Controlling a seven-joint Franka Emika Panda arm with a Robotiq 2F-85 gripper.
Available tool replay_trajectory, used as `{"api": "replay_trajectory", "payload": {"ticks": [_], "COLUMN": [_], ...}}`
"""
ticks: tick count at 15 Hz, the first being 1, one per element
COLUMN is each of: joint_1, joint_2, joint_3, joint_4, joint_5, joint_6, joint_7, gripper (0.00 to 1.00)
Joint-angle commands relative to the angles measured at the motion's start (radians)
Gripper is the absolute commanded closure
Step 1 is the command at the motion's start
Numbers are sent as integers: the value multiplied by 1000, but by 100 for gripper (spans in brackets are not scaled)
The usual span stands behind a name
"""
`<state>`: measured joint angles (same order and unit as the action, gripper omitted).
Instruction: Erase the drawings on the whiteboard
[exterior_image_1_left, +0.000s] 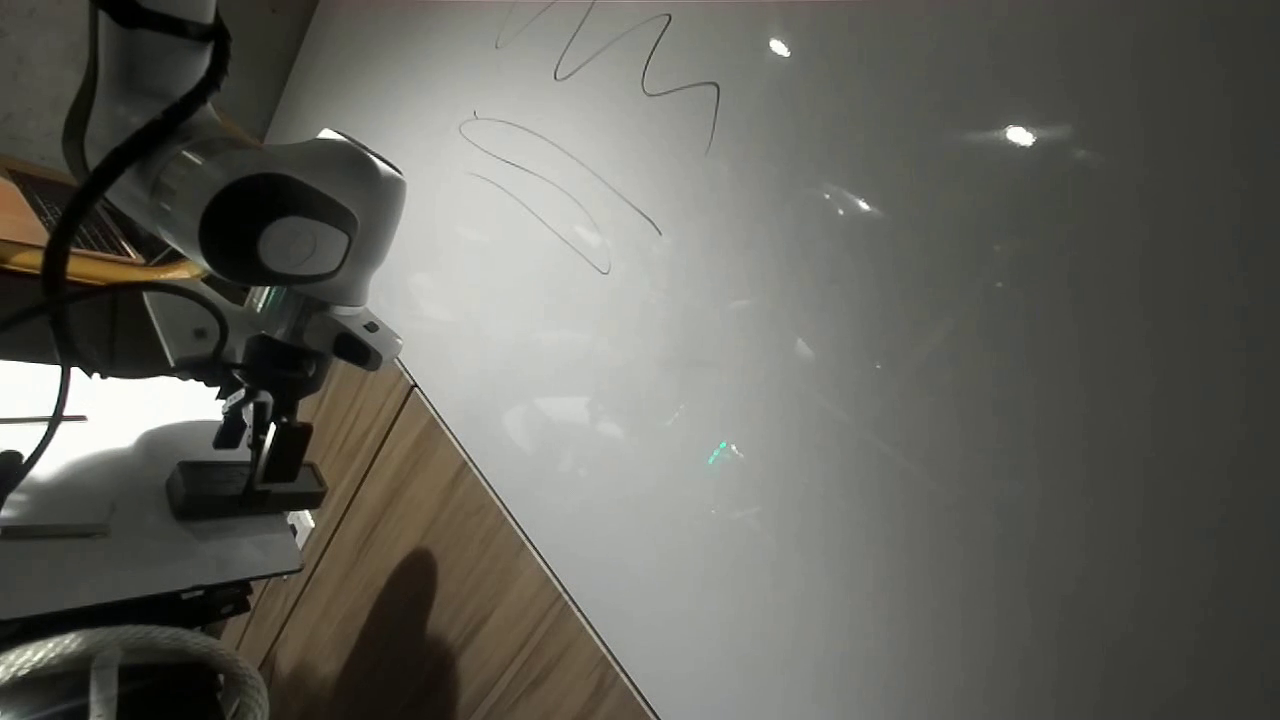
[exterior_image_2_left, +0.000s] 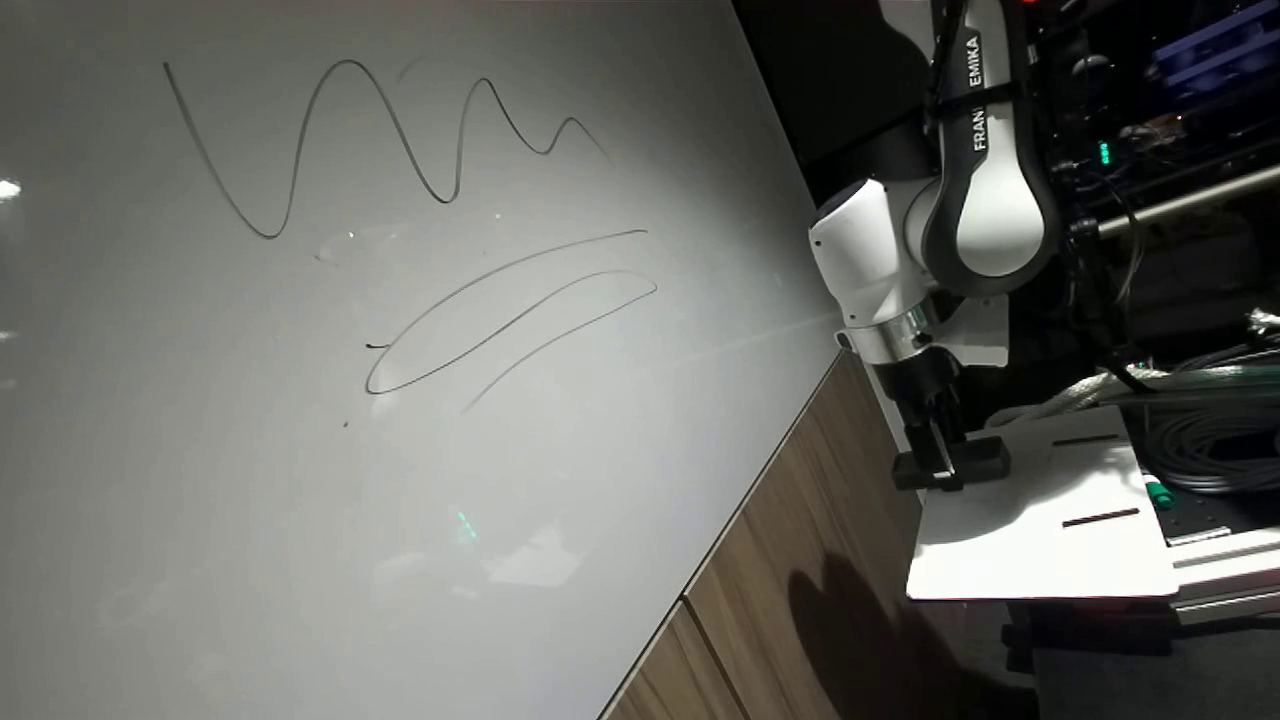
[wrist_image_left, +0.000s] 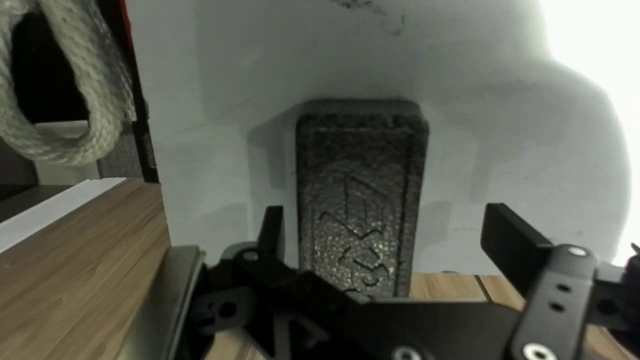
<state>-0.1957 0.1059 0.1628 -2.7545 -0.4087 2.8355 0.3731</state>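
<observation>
- Dark eraser (wrist_image_left: 360, 170) sits off-centre within our spread gripper (wrist_image_left: 385, 222); closing might skew it.
- If gripped loosely, it may slip when we press the whiteboard (exterior_image_2_left: 250, 550).

Arm (exterior_image_2_left: 1000, 230): white, rounded, above gripper (wrist_image_left: 384, 217); dark panel (exterior_image_2_left: 978, 120) lettered "FRAN" and "EMIKA" in pale capitals, black strap (exterior_image_2_left: 995, 95) crossing between. Joint cap (exterior_image_1_left: 303, 247) above gripper: pale oval on black. Metal ring (exterior_image_2_left: 893, 337) above gripper: plain silver, reflective. Thick cable (exterior_image_1_left: 120, 160) above gripper: black, curved, strapped to arm. Thin cable (exterior_image_1_left: 170, 289) near gripper: black. Gripper itself: black, angular. Fingers (wrist_image_left: 515, 245): black, flat-faced. Link (wrist_image_left: 547, 325) on gripper: dark grey, rounded ends, two dark holes (wrist_image_left: 556, 307), silver screw (wrist_image_left: 537, 351) at each end.
</observation>
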Motion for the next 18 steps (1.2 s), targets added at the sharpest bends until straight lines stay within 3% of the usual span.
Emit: {"api": "replay_trajectory", "payload": {"ticks": [1, 2, 5, 9, 18], "joint_1": [-37, 74, 106, 140, 164], "joint_2": [-29, -35, -54, -84, -96], "joint_3": [27, -82, -126, -153, -146], "joint_4": [0, 1, 2, 10, 13], "joint_5": [26, 68, 105, 134, 198], "joint_6": [-70, -79, -109, -154, -180], "joint_7": [-31, -63, -103, -138, -200], "gripper": [0, 0, 0, 0, 0]}}
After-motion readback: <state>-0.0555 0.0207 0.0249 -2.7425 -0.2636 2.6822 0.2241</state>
